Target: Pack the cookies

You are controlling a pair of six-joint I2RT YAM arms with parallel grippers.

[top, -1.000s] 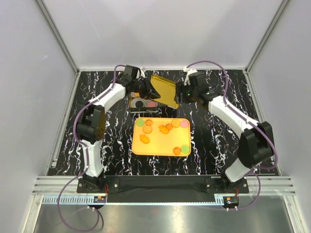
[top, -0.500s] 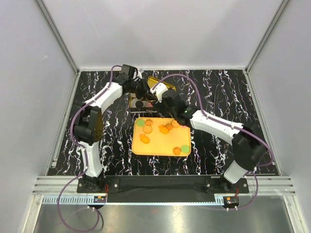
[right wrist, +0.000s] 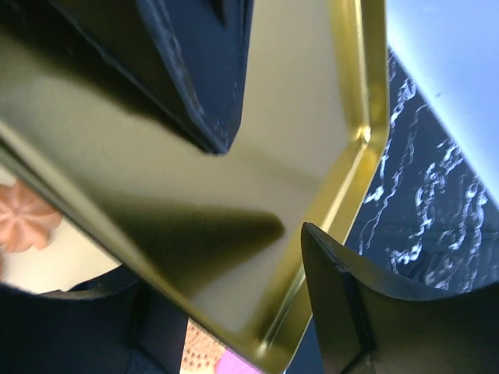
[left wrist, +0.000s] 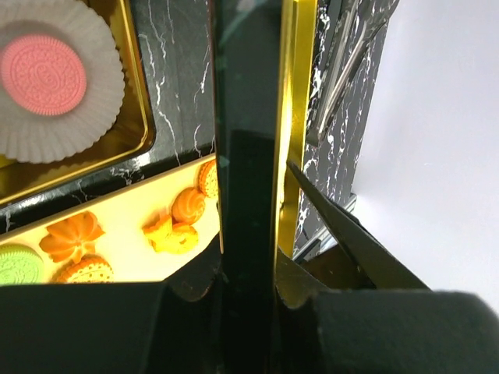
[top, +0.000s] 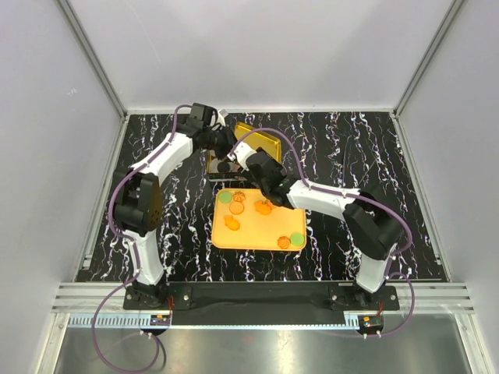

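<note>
the black marbled worktop carries a yellow tray at its middle and, just beyond it, an open gold tin. the left arm stretches far forward and bends inward over the tin. the right arm reaches low across the tray's far edge to the same spot. between them is a gold lid, held up off the worktop on edge, above the far right side of the tin.

the left fingers are pressed on the lid's rim, which runs straight away from that wrist camera. the right fingers are spread, one over the lid's hollow inner face and one outside its rim, so the rim lies between them; whether either touches it cannot be told. a handover of the lid seems to be the step in hand.

the cookies lie mostly loose on the tray, nearer than both wrists and under the right forearm. one pink cookie sits in a white paper cup inside the tin.
</note>
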